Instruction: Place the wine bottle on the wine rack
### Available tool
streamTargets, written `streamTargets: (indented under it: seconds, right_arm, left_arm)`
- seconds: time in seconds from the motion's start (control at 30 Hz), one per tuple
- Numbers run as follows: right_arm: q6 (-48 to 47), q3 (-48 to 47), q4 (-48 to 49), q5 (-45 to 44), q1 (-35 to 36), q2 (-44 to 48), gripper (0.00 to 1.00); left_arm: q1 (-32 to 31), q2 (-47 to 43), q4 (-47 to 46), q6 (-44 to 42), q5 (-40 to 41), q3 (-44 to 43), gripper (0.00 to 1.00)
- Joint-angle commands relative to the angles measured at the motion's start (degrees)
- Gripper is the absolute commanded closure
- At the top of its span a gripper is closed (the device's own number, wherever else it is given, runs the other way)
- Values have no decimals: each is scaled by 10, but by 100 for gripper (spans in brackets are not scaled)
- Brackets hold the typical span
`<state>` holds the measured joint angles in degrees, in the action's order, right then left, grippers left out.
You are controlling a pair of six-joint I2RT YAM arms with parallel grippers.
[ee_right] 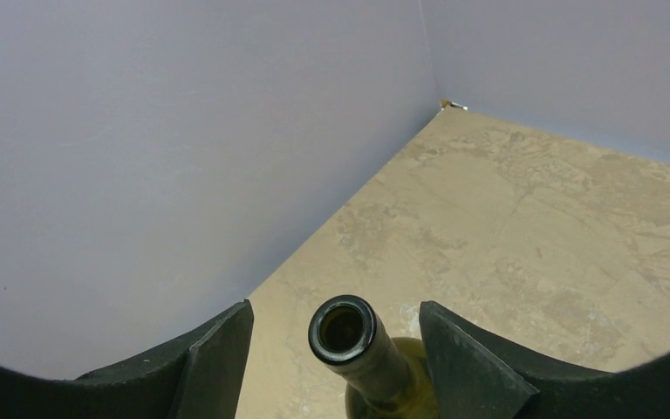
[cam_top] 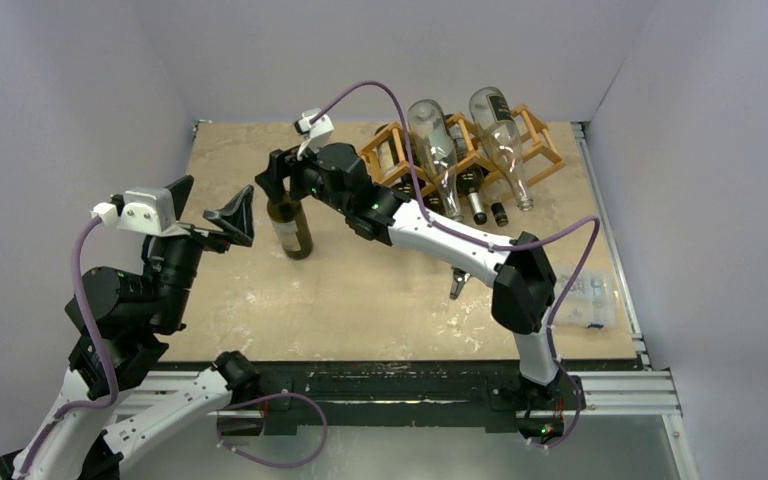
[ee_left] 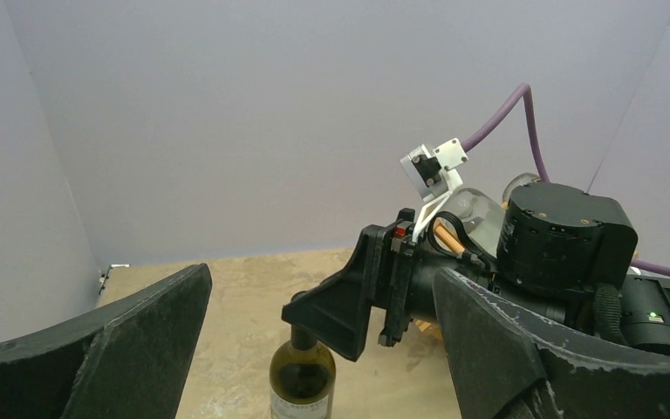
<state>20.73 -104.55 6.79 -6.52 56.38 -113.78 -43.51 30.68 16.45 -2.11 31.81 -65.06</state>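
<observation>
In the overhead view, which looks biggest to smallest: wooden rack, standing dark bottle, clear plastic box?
1. Largest: wooden wine rack.
2. Then the standing dark bottle and the clear plastic box look about alike; the bottle is foreshortened from above, so I won't rank them.

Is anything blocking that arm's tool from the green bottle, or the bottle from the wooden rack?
Nothing visible. The neck of the green bottle stands inside the open right tool. Toward the wine rack only that arm itself crosses the gap; the rack holds several bottles.

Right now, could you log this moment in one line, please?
bottle upright on table; right gripper open around neck; left gripper open, apart
</observation>
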Motion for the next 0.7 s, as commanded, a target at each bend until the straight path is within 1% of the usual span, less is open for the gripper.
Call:
streamTargets:
  seconds: [0.0,0.3,0.53,0.67]
  right_arm:
    - [11,-40,-5,-15,6,-9,28]
    - [10,-41,-11,-12,8,-15,37]
    - [9,-17,-4,-8,8,-3,41]
    - [9,-3,-1,-4,8,7,51]
  left_arm:
    - [4,-4,-7,7,3,-15,1]
    - [4,-3,-7,7,2,-15,1]
    - [4,1,-7,9,1,-15,1]
    - [4,3,-6,8,0,-15,1]
